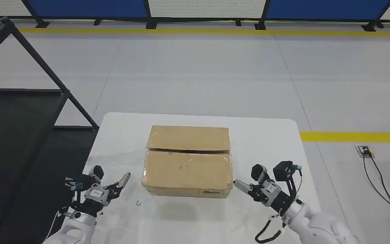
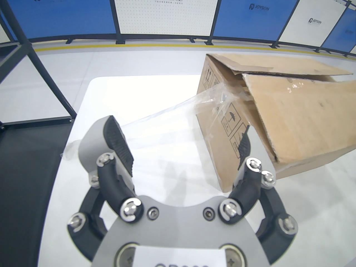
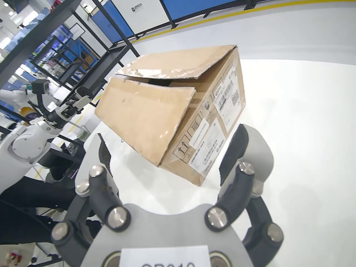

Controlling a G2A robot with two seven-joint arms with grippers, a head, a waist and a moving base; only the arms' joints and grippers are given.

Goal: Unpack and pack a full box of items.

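My left gripper (image 2: 178, 126) and right gripper (image 3: 172, 134) both splayed, empty. Left wrist view catches clear film (image 2: 207, 98), maybe tape, trailing off box (image 2: 292, 118).

the box (image 1: 187, 163) hides its contents under two flaps. ahead of the left gripper (image 2: 178, 126) its far end runs off the view's edge. a tiny thing (image 1: 139, 203) on the table (image 1: 268, 131), between that gripper and the box, is too small to tell.

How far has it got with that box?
Barely begun. Done: the seal looks broken, a clear tape strip trailing off the cardboard box. In hand: nothing; the left tool and right tool sit open either side of it. To do: the flaps are down, nothing is out, so all unpacking and repacking.
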